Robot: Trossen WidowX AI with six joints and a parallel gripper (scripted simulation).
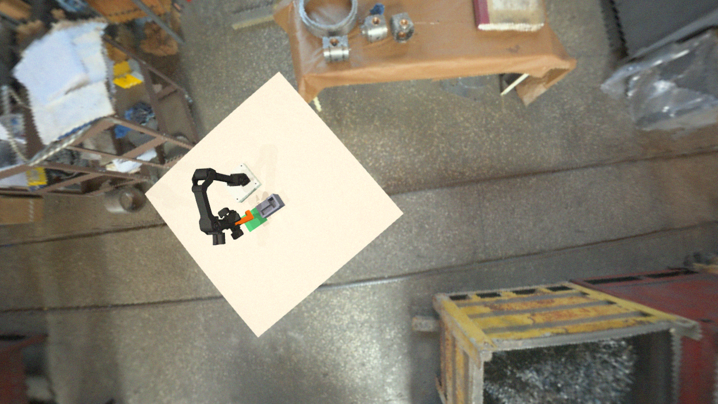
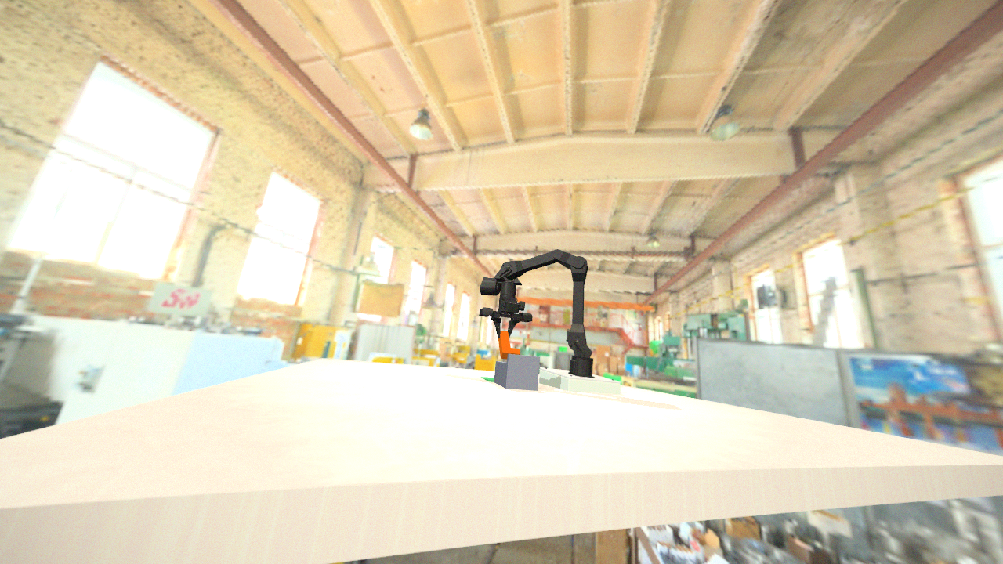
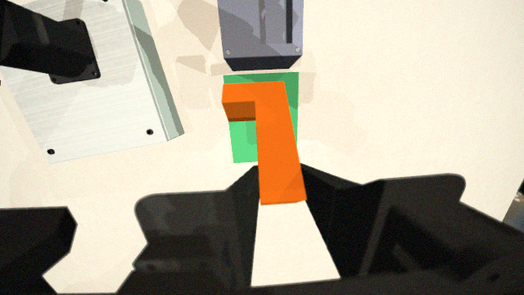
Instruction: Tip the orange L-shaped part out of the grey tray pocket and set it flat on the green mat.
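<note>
The orange L-shaped part [image 1: 245,219] [image 2: 504,343] [image 3: 272,123] is out of the tray. My gripper [image 2: 503,332] [image 3: 277,169] is shut on its straight end. The part slants, with its L-shaped end lower and away from the fingers, in the air above the green mat [image 1: 254,225] [image 3: 245,152]. The grey tray [image 1: 275,199] [image 2: 522,374] [image 3: 262,51] stands just beyond the mat, its pocket empty in the top view. How high the part hangs above the mat is hard to tell. In the exterior view the tray hides most of the mat.
The arm's pale base plate [image 1: 249,193] [image 2: 595,384] [image 3: 110,119] is on the table beside the tray and mat, to their left in the wrist view. The arm arches over from it. The cream table top [image 1: 311,240] [image 2: 421,435] surrounds them.
</note>
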